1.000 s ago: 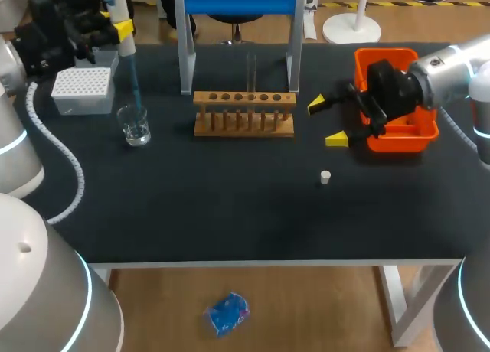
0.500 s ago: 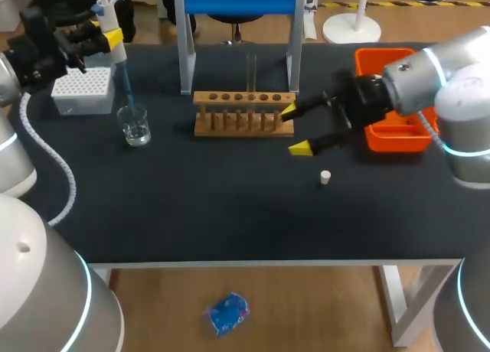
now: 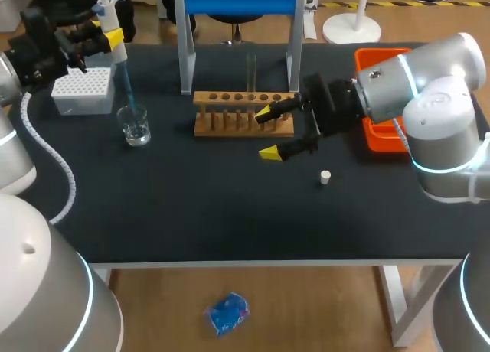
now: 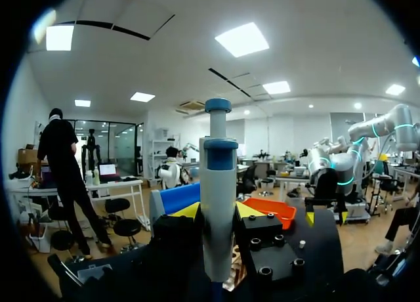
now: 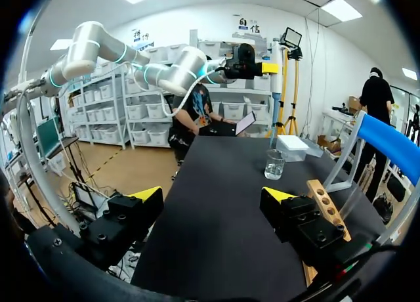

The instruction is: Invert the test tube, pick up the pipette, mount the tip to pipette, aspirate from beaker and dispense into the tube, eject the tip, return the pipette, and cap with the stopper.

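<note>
One pipette point(image 3: 116, 27) stands upright in the left claw point(image 4: 218, 213), tip down over beaker point(image 3: 136, 127).

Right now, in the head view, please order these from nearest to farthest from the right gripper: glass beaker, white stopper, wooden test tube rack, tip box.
1. The wooden test tube rack, right beside the right gripper.
2. The white stopper, nearer the table's front edge.
3. The glass beaker, far to the left.
4. The tip box, at the left rear.

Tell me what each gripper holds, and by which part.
Left gripper holds the pipette by its grey body. Right gripper is open and holds nothing.
</note>
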`<state>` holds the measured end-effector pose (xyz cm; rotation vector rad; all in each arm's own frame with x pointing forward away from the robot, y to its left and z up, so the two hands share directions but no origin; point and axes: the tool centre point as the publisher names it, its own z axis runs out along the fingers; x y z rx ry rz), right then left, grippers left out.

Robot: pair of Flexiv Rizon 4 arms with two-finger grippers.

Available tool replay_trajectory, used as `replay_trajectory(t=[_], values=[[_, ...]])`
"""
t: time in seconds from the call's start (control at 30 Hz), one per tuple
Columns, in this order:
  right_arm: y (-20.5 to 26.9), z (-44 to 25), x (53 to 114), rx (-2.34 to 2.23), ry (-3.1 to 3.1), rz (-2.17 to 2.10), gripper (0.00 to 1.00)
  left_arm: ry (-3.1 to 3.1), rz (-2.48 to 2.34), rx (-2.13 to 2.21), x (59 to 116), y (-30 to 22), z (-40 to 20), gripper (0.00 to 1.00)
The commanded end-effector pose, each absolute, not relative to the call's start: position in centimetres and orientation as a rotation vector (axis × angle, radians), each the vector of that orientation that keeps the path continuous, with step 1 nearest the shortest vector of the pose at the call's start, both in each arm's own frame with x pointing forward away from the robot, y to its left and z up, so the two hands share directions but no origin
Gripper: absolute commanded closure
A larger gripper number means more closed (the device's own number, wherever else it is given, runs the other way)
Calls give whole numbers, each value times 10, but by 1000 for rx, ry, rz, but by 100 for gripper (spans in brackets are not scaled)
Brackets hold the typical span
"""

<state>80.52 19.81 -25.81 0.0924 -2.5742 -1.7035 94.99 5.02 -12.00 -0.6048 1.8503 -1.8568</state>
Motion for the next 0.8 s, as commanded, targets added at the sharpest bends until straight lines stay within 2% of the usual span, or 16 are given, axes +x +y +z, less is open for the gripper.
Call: replay_trajectory(t=[0.03, 0.8], values=[[198, -258, 805, 94, -2574, -1701, 0, 1849, -1856, -605, 950, 50, -120, 100], [204, -262, 807, 64, -2590, -1709, 0, 1839, -1849, -552, 971, 62, -130, 100]])
